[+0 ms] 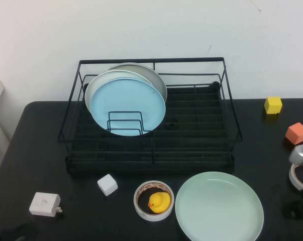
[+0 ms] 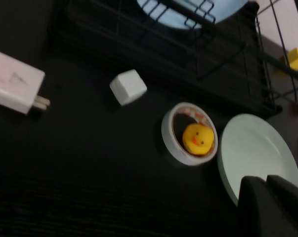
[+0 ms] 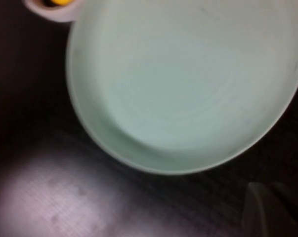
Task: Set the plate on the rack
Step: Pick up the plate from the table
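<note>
Closest to me is the mint-green plate [image 1: 219, 206], lying flat on the black table [image 1: 30, 150] by the near edge, just in front of the rack [image 1: 151, 118]. It is not on the rack yet, and nothing is holding it.

My right gripper [image 1: 298, 207] sits low at the right edge of the table, just beside the plate. I think that dark shape is it, but the view there is poor; its jaws are together. My left gripper [image 2: 272, 205] is back at the near left side, and its jaws look pressed together with nothing in them.

What could go wrong? The plate is flat and thin, so the fingers might slide off its rim. A push could bump it into the tape ring [image 1: 154, 200] with the yellow duck [image 1: 159, 202] inside, which sits right beside it. The rack already holds a light blue plate [image 1: 127, 106] and grey-white plates [image 1: 141, 75] on its left, so my plate could knock them.

The table is dark and matte. Behind it is a plain white wall [image 1: 151, 30].
</note>
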